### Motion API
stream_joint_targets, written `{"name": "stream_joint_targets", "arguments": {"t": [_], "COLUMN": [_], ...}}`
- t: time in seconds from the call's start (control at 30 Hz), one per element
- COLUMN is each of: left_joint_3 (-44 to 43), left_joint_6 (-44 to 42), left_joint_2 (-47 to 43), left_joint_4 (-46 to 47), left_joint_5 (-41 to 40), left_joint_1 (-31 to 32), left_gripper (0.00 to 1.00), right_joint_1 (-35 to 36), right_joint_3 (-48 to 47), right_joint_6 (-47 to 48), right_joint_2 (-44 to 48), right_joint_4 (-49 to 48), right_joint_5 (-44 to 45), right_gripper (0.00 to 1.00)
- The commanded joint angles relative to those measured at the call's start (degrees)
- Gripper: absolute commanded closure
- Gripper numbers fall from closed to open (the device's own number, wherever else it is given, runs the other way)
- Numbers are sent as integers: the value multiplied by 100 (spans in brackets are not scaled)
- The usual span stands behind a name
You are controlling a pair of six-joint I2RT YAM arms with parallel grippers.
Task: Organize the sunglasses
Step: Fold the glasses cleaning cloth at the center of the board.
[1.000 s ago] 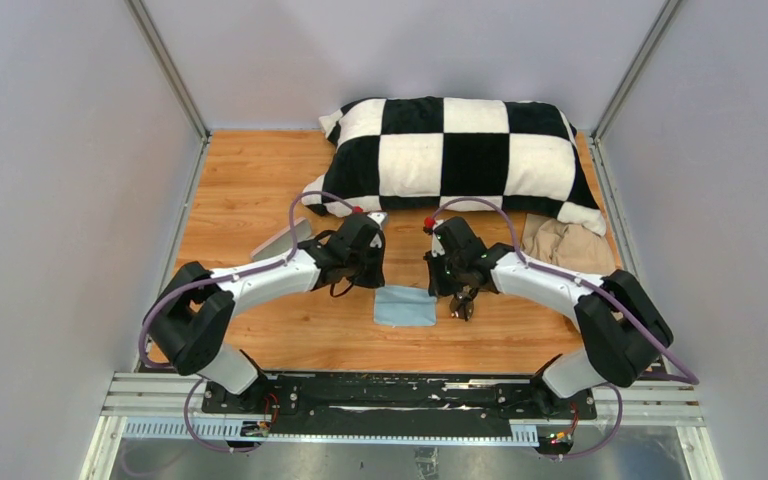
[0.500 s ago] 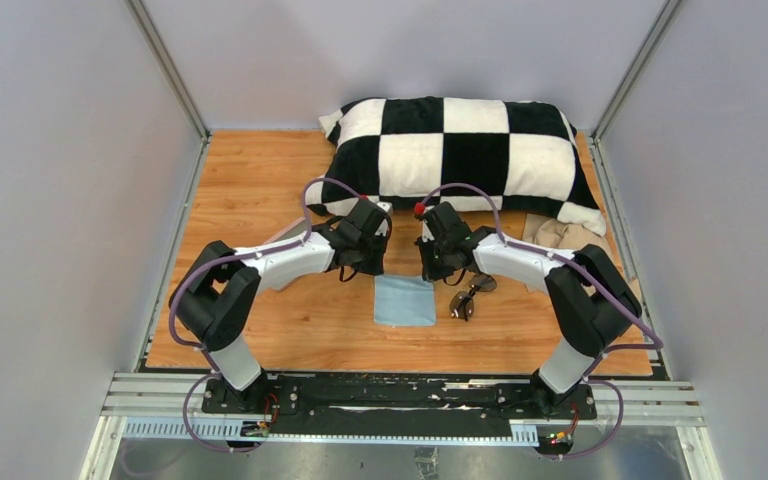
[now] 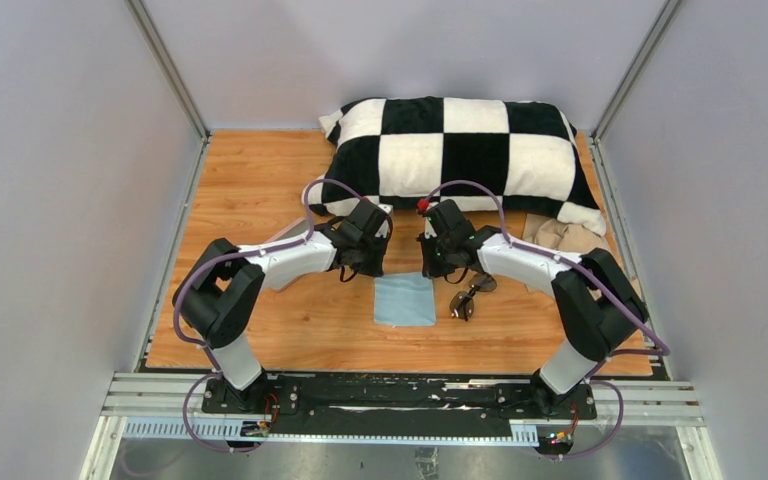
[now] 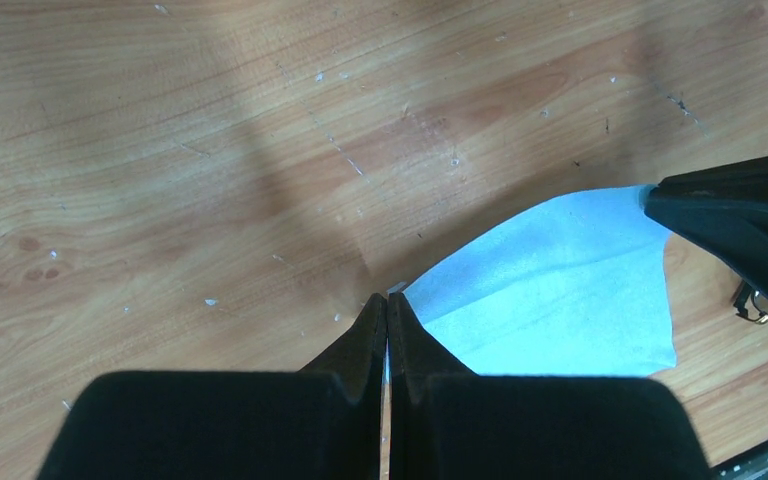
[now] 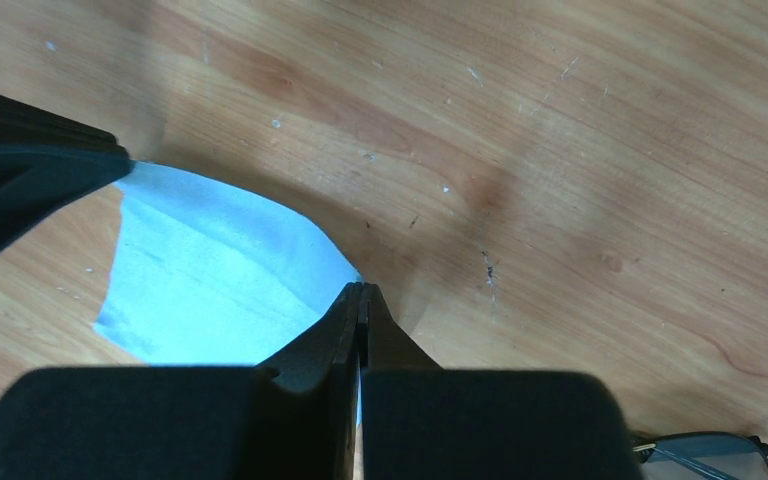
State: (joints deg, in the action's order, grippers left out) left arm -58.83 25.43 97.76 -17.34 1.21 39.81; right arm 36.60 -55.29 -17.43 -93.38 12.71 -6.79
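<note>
The sunglasses (image 3: 468, 297) lie on the wooden table just right of the light blue cloth (image 3: 405, 301), free of both grippers. A bit of their frame shows in the left wrist view (image 4: 750, 305) and a lens in the right wrist view (image 5: 710, 455). My left gripper (image 3: 374, 271) is shut on the cloth's far left corner (image 4: 560, 290). My right gripper (image 3: 432, 271) is shut on its far right corner (image 5: 210, 290). The held edge is raised slightly off the wood and casts a shadow.
A large black-and-white checkered pillow (image 3: 460, 150) lies across the back of the table. A beige bundle (image 3: 563, 240) sits at the right, beside the pillow. Grey walls close in both sides. The arms' base rail (image 3: 400, 390) runs along the near edge.
My right gripper has moved the cloth's far right corner toward the back. My left gripper has moved the far left corner toward the back. Both arms have barely moved in the last half second.
</note>
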Motion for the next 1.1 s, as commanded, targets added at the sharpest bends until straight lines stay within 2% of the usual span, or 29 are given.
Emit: {"name": "stream_joint_targets", "arguments": {"t": [0.0,0.2,1.07], "left_joint_3": [-55,53,1027], "left_joint_6": [-82,118,558], "left_joint_2": [-132,-164,-971], "left_joint_4": [-50,79,373], "left_joint_5": [108,420,415], "left_joint_1": [-44,-26,281], "left_gripper": [100,100,100], "right_joint_1": [-65,-3,145], "right_joint_3": [142,246,1083], "right_joint_6": [-164,-219,-107], "right_joint_2": [297,499,1085], "right_joint_4": [-52,-62,-2], "right_joint_5": [-46,-280,-459], "right_gripper": [100,100,100]}}
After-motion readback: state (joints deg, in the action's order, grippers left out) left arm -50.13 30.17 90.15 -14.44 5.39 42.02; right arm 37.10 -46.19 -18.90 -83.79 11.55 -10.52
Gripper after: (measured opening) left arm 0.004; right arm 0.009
